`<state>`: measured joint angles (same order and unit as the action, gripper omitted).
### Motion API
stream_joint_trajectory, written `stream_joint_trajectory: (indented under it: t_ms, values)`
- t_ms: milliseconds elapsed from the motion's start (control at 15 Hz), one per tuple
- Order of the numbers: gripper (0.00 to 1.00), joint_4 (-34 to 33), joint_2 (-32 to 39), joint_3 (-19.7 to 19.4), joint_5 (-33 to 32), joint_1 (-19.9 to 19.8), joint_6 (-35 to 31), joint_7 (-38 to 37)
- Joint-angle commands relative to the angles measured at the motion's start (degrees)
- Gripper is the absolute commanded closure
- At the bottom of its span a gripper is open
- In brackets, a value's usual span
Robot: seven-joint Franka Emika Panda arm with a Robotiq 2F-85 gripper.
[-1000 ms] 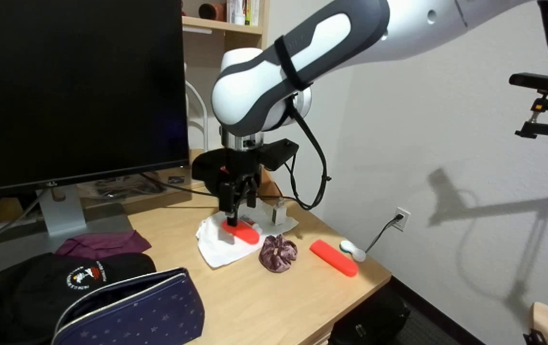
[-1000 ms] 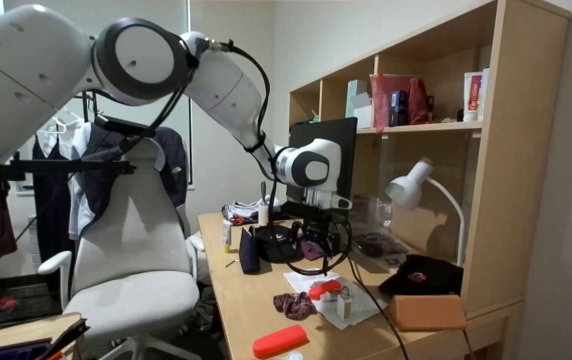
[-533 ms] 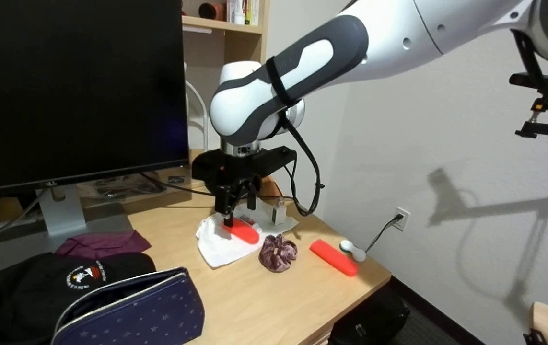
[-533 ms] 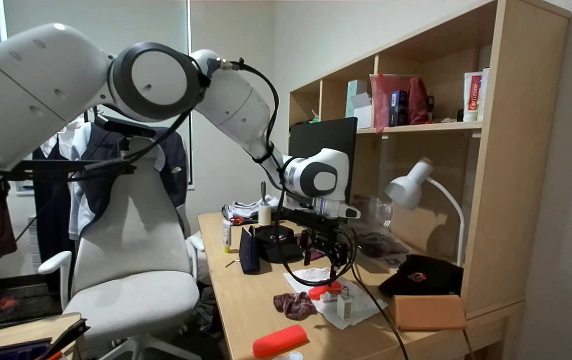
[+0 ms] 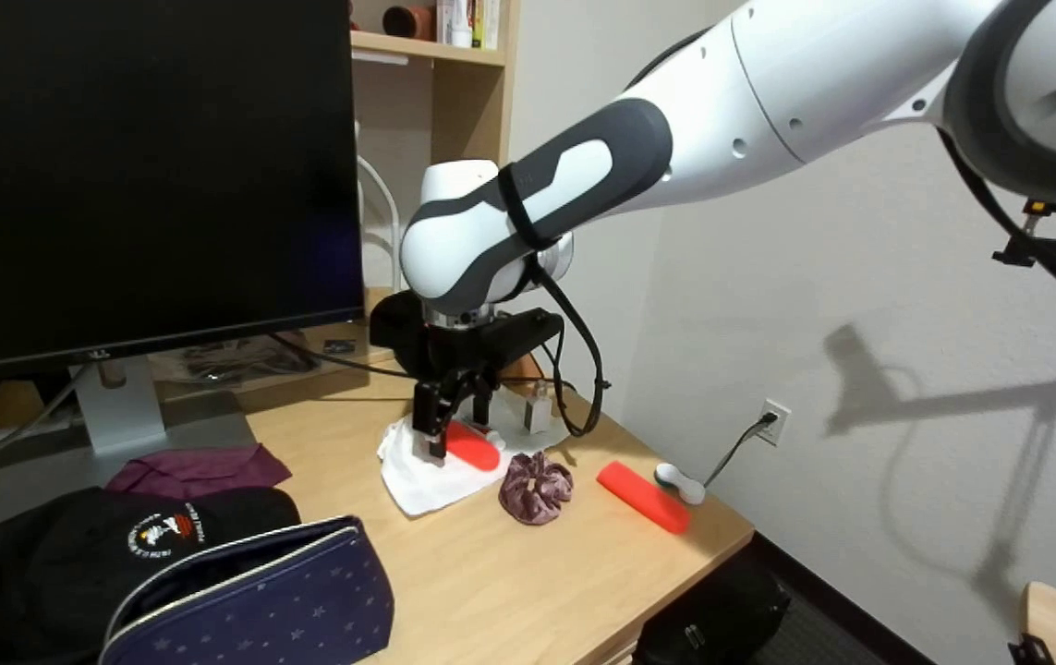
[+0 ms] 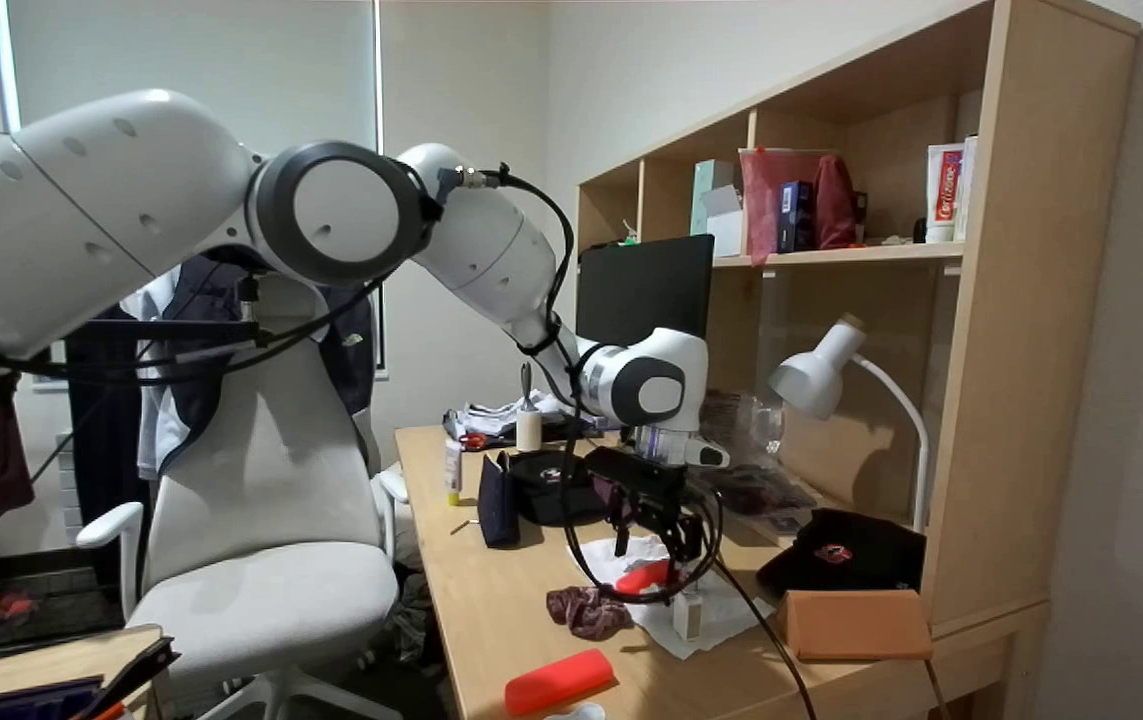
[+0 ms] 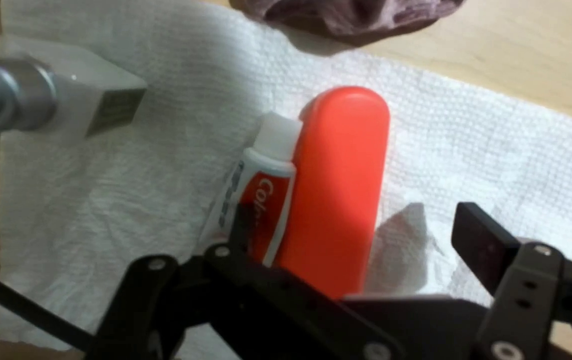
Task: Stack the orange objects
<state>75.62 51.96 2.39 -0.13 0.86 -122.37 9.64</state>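
One flat red-orange block [image 5: 474, 448] lies on a white sheet [image 5: 426, 485]; it also shows in an exterior view [image 6: 641, 578] and in the wrist view [image 7: 341, 190]. The other, like it, lies on bare desk near the desk's edge in both exterior views [image 5: 644, 497] [image 6: 559, 683]; it is out of the wrist view. My gripper [image 7: 361, 230] is open and empty just above the first block, with one finger on each side of it. It shows in both exterior views [image 5: 459, 425] [image 6: 653, 552]. The near end of that block is hidden behind the gripper.
A toothpaste tube [image 7: 260, 200] lies against the block, under one finger. A small white bottle [image 7: 85, 87] stands on the sheet. A maroon scrunchie [image 5: 535, 489] lies between the blocks. A white-ended object [image 5: 680, 483] sits beside the far block; a monitor [image 5: 149, 185] stands behind.
The arm and gripper have come down toward the block on the sheet, and one finger has moved off the block's end to its side. The blocks have not moved.
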Motion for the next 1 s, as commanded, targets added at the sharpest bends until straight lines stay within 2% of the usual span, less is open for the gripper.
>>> stream_joint_trajectory:
  t_ms: [0,467,933]
  values:
    - [0.0,-3.14,1.53,0.87,-0.55,-0.25,-0.16,1.96]
    - [0.0,-8.34,4.44,1.97,-0.12,-0.58,1.21,4.17]
    - [0.0,-14.08,8.39,1.29,-0.58,-0.45,1.75,3.67]
